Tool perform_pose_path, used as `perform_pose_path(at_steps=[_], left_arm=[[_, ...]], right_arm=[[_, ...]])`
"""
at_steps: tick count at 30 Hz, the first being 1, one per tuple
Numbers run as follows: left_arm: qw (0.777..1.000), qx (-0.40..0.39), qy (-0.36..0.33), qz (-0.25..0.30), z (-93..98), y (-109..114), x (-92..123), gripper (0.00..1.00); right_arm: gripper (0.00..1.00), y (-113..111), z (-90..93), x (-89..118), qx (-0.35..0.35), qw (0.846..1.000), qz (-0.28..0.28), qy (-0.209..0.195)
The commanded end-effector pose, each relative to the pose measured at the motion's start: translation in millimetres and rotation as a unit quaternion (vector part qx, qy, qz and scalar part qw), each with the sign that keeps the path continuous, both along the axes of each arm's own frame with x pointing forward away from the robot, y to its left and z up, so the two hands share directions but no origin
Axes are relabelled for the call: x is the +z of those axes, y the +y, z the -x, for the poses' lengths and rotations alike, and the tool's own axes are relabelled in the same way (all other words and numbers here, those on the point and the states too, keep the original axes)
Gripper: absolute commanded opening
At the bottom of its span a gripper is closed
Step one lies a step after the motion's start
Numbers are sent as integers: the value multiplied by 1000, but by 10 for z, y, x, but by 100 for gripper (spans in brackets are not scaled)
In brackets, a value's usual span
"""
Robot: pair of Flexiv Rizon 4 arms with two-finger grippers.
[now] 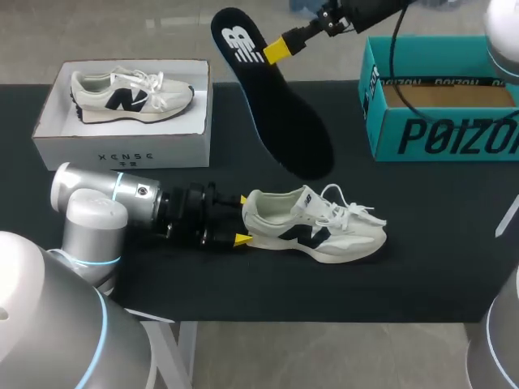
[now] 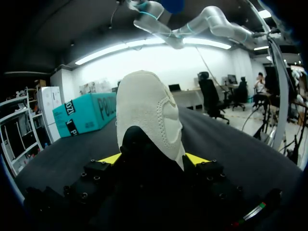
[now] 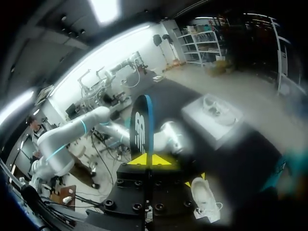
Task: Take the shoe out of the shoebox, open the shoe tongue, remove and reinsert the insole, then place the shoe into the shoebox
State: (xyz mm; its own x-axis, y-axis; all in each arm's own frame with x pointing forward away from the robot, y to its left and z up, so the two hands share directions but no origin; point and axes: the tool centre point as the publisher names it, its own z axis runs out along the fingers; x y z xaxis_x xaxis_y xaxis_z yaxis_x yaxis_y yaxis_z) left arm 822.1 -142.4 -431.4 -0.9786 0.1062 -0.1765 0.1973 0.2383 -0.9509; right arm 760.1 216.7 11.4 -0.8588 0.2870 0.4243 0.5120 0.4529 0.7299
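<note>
A white sneaker point(image 1: 312, 227) with a dark logo stands upright on the black table, toe to the right. My left gripper point(image 1: 242, 219) is shut on its heel point(image 2: 149, 120), one yellow tip on each side. High over the table's back, my right gripper point(image 1: 276, 50) is shut on the black insole point(image 1: 280, 113), which hangs slanting down toward the sneaker. In the right wrist view the insole point(image 3: 143, 125) stands edge-on between the yellow fingertips point(image 3: 132, 160), with the sneaker point(image 3: 204, 192) far below.
A teal shoebox point(image 1: 438, 134) stands open at the back right. At the back left, a white box point(image 1: 122, 150) holds a second white sneaker point(image 1: 130, 96). Black table shows in front of the sneaker.
</note>
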Motion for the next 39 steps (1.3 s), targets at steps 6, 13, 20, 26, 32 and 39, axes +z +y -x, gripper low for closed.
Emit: perform_pose_path(at_steps=[6,13,20,26,32,39], left_arm=[[1000,1,-1,0,8,-7,-24,0],[1000,1,-1,0,8,-7,-24,0],[1000,1,-1,0,8,-7,-24,0],[1000,1,-1,0,8,-7,-24,0],[1000,1,-1,0,8,-7,-24,0],[1000,1,-1,0,8,-7,-24,0]], right_arm=[[0,2,87,-45,-64,994,-69,-51],[0,162,-32,13,-54,993,-83,-57],[0,160,-58,72,-53,993,-84,-66],[0,141,-28,84,-62,992,-86,-73],[0,130,-17,92,-70,991,-85,-75],[0,130,-17,92,-70,991,-85,-75]])
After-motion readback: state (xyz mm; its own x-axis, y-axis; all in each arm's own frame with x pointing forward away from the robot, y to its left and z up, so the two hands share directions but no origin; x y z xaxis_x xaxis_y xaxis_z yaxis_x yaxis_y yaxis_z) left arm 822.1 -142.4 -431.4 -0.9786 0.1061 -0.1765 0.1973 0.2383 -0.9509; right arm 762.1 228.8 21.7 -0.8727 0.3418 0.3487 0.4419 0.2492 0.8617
